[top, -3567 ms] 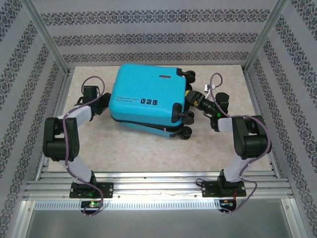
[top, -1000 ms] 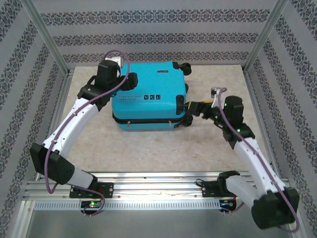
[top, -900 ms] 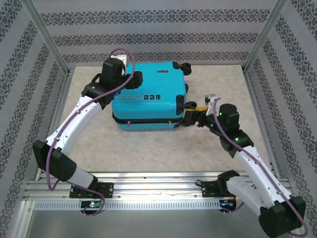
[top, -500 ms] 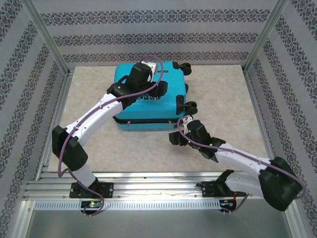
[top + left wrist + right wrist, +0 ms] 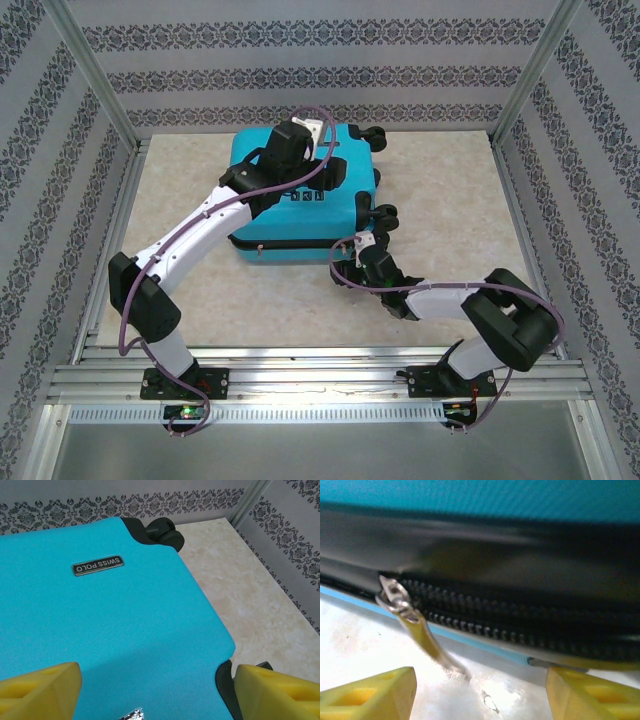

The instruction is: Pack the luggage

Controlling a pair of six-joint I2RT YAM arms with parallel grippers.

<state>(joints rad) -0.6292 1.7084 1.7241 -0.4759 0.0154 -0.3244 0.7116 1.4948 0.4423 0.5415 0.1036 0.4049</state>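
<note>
right tool spread | near luggage | facing zipper pull

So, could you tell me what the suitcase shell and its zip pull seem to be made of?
The shell looks like hard plastic, matte: fine even grain, soft sheen. The pull looks like metal, shiny with bright glints, though blurred.
</note>
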